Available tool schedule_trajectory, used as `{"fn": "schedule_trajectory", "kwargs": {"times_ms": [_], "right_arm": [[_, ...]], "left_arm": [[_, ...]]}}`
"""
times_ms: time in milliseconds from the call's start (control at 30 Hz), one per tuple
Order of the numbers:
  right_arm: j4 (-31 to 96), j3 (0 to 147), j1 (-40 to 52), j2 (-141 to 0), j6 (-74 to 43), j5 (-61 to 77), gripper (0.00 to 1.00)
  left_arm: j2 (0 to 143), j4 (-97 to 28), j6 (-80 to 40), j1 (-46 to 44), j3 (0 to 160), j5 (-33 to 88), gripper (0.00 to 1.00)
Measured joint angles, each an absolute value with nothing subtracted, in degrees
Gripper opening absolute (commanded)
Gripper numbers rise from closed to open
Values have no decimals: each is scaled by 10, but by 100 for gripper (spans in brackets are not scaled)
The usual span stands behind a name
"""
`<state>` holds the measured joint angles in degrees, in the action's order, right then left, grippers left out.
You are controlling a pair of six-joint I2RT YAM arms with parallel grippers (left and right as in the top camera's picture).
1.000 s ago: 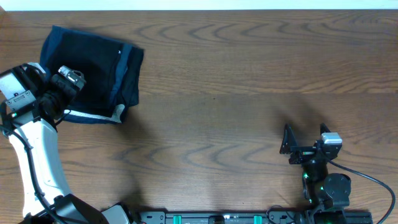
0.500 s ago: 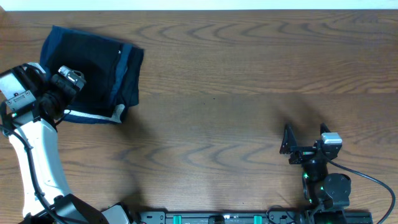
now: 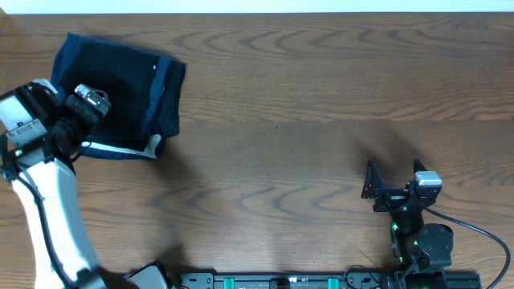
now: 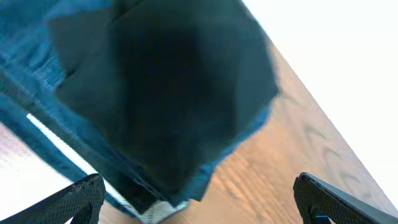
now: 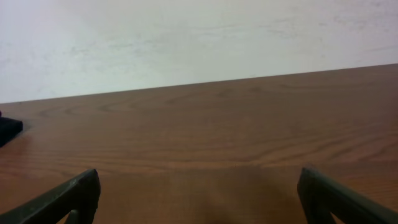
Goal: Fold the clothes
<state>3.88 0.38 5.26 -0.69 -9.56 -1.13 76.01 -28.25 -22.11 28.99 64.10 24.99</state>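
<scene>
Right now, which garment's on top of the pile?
The black shirt. It lies over the dark-blue garment, whose blue border and white edge stick out past it.

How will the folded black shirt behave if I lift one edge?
Probably floppy: the black shirt lies in soft folds, so a lifted edge would likely droop and unfold. Pushed, it may bunch over the blue garment beneath.

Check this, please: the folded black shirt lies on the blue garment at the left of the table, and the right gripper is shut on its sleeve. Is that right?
No. The right gripper is open and empty, far from the black shirt, as the overhead view shows. The rest holds: the shirt lies folded on the blue garment at the left of the table.
</scene>
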Motion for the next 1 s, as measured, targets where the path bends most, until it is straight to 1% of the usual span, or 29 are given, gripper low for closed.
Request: {"fn": "schedule_trajectory", "kwargs": {"times_ms": [133,267,400,500,667,833,1000], "right_arm": [[39,4,53,-7,-96,-11,99],[39,4,53,-7,-96,-11,99],[39,4,53,-7,-96,-11,99],[39,4,53,-7,-96,-11,99],[39,4,53,-7,-95,-12,99],[39,4,53,-7,-95,-13,99],[39,4,53,-7,-95,-13,99]], "left_arm": [[676,-282,-221,239,641,249,98],[588,-282,-221,167,641,249,98],[501,-282,-221,76,641,249,98],[433,-288,-221,33,641,251,98],[316,-384,-221,22,641,251,98],[237,-496,-221,21,640,248,98],[153,-561,-221,21,604,248,98]]}}
